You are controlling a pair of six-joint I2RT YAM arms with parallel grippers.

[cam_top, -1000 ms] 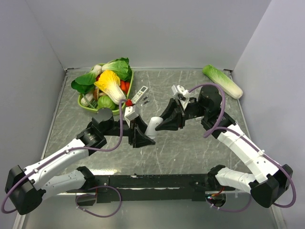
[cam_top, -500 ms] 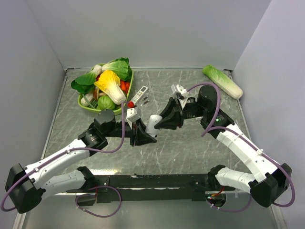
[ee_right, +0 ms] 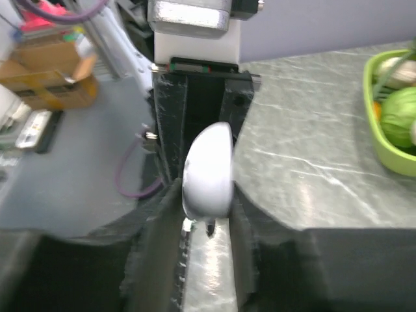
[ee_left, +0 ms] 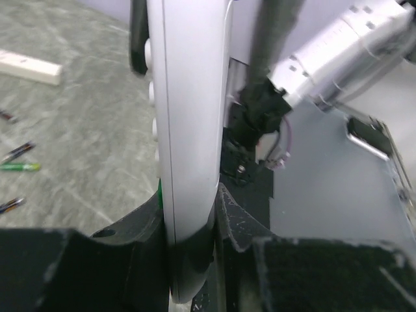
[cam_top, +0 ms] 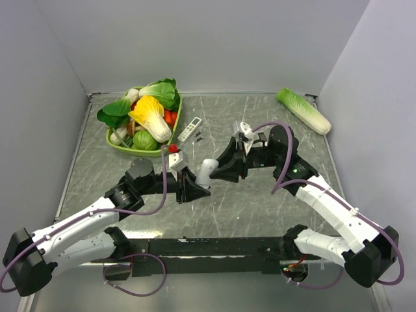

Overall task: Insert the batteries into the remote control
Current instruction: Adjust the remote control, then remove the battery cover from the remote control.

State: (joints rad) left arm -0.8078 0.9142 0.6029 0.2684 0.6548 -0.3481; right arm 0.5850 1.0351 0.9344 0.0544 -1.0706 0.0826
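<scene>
The white remote control point(cam_top: 206, 171) is held above the table's middle between both grippers. My left gripper point(cam_top: 198, 184) is shut on its near end; in the left wrist view the remote point(ee_left: 188, 130) stands edge-on between the fingers point(ee_left: 140, 234). My right gripper point(cam_top: 217, 170) is opening at its other end; in the right wrist view the rounded end point(ee_right: 208, 170) sits between both fingers point(ee_right: 162, 214). Several slim batteries point(cam_top: 200, 137) lie on the table behind; one greenish battery point(ee_left: 19, 166) shows in the left wrist view.
A slim white remote point(cam_top: 190, 129) lies by the batteries. A green basket point(cam_top: 120, 145) of vegetables stands at the back left and shows in the right wrist view point(ee_right: 390, 162). A napa cabbage point(cam_top: 303, 110) lies at the back right. Grey walls close three sides.
Both arms have come down a little with the remote held between them. The right gripper has opened somewhat at the remote's end.
</scene>
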